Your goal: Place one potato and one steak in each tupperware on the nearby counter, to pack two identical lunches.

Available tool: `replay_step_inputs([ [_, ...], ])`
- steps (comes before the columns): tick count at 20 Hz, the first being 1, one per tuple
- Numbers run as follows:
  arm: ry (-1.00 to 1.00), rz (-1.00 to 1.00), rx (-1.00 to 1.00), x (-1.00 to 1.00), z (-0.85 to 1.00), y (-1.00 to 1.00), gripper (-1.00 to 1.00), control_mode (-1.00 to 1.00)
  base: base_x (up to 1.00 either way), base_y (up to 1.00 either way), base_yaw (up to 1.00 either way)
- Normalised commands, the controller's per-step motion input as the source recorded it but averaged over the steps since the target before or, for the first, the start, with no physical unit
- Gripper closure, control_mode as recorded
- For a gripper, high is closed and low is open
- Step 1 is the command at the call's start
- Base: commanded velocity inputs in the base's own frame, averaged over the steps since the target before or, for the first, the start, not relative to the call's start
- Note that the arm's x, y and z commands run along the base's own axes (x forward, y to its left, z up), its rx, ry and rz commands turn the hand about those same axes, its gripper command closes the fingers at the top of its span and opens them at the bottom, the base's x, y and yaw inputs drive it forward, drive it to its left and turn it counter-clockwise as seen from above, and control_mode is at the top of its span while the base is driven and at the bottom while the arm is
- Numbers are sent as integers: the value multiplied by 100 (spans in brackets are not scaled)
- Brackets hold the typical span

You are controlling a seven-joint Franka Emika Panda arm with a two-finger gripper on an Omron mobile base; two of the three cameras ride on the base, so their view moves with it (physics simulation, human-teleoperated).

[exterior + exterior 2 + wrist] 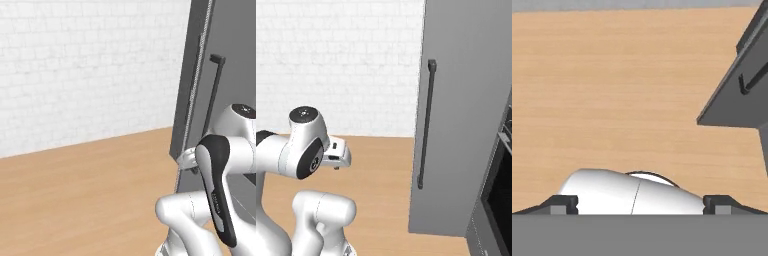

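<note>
1. The white arm's two-finger gripper hangs with jaws wide apart, holding nothing, above the wood-grain floor.
2. Ahead of it stands a tall grey fridge, door open, a dark bar handle on it.
3. Risk: the hand is not lined up with the handle, so a reach could glance off the door.
4. The food and the tupperware cannot be placed from here.

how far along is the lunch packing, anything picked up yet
Nothing looks packed. The gripper is open with nothing between its tips, pointing down at the wood floor. The grey fridge door is open, its dark handle free. Fetching potatoes and steaks, and packing all remain.
</note>
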Motion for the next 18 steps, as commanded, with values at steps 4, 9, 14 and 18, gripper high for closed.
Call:
replay_step_inputs([
  [4,0,0,0,0,0,0,-100,100,100,40,22],
  [9,0,0,0,0,0,0,-100,100,100,74,7],
  [14,0,0,0,0,0,0,-100,100,86,100,-39],
  [18,0,0,0,0,0,0,-100,100,94,79,-68],
])
